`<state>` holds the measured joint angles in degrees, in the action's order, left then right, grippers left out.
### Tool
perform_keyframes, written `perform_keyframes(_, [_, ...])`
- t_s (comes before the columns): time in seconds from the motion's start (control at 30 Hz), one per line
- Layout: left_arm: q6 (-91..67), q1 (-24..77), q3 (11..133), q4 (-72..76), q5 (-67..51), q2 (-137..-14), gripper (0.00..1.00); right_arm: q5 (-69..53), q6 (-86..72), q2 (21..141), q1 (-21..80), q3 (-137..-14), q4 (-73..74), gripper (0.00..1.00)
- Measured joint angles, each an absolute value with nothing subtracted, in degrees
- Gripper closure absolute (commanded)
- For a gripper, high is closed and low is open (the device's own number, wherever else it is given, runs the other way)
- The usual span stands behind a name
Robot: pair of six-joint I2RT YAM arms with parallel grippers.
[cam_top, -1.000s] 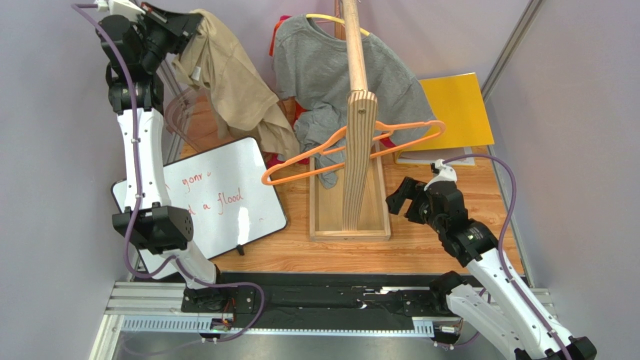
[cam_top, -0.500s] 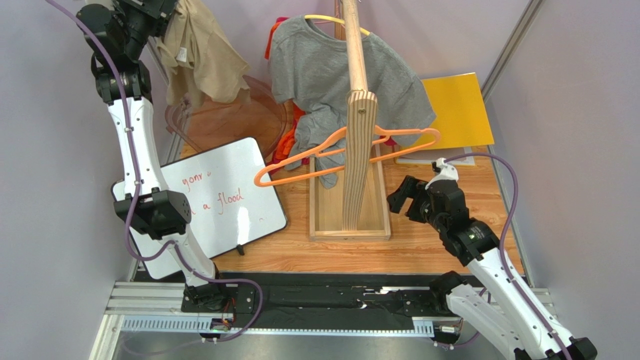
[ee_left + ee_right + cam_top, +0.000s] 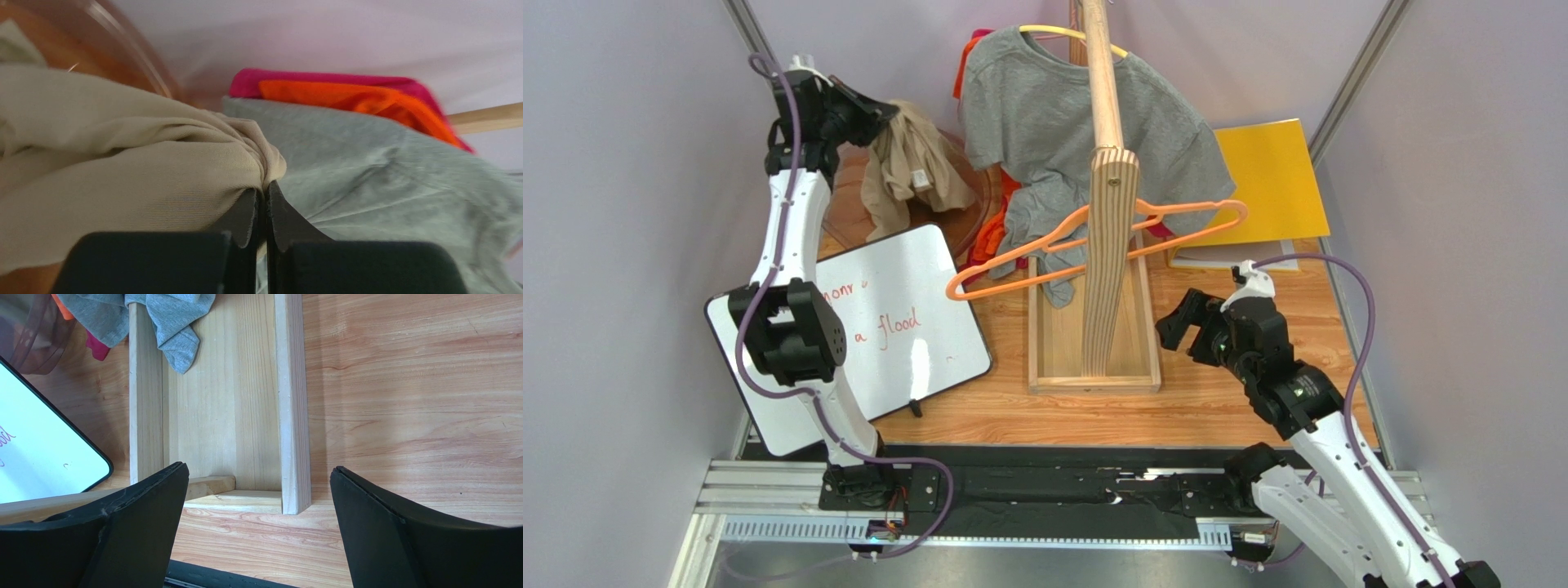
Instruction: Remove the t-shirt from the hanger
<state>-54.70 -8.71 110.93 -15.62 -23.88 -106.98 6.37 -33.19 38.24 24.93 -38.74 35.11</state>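
Observation:
The beige t-shirt (image 3: 909, 172) hangs bunched from my left gripper (image 3: 873, 123) at the back left, over a clear bowl. In the left wrist view the jaws (image 3: 265, 187) are shut on a fold of the beige t-shirt (image 3: 123, 177). The orange hanger (image 3: 1081, 245) is bare and hangs on the wooden rack (image 3: 1109, 184), clear of the shirt. My right gripper (image 3: 1179, 321) is open and empty above the table, right of the rack's base (image 3: 288, 416).
A grey t-shirt (image 3: 1063, 116) hangs on a yellow hanger at the rack's back, with red and orange cloth behind it (image 3: 344, 92). A whiteboard (image 3: 879, 331) lies at the left. A yellow folder (image 3: 1271, 178) lies at the back right.
My left arm has swung down and to the right with the beige t-shirt, lowering it over the bowl. The orange hanger sways slightly. The right arm has barely moved.

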Motion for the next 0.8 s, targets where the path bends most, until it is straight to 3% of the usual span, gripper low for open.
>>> perform_keyframes(0.1, [-51.6, -6.7, 107.1, -18.6, -20.0, -107.0, 0.94, 6.3, -33.2, 37.1, 24.9, -38.7, 35.7, 0.09])
perform_keyframes(0.2, [-48.6, -6.0, 104.2, -22.0, -17.0, -107.0, 0.57, 6.3, -33.5, 36.1, 24.9, -38.7, 36.3, 0.09])
perform_keyframes(0.23, [-47.8, -6.0, 103.5, -22.8, -16.1, -106.9, 0.24, 6.1, -33.6, 35.8, 24.9, -38.7, 36.5, 0.09])
perform_keyframes(0.3, [-46.0, -6.0, 102.4, -23.9, -13.8, -106.7, 0.09, 5.9, -33.8, 35.5, 24.9, -38.7, 36.9, 0.09])
perform_keyframes(0.6, [-39.6, -5.5, 103.8, -30.3, -8.1, -102.2, 0.05, 4.6, -34.7, 35.0, 24.9, -38.7, 37.3, 0.09])
perform_keyframes(0.8, [-38.5, -2.9, 97.3, -29.0, -8.9, -89.5, 0.06, 4.1, -35.2, 35.6, 24.9, -38.5, 37.3, 0.09])
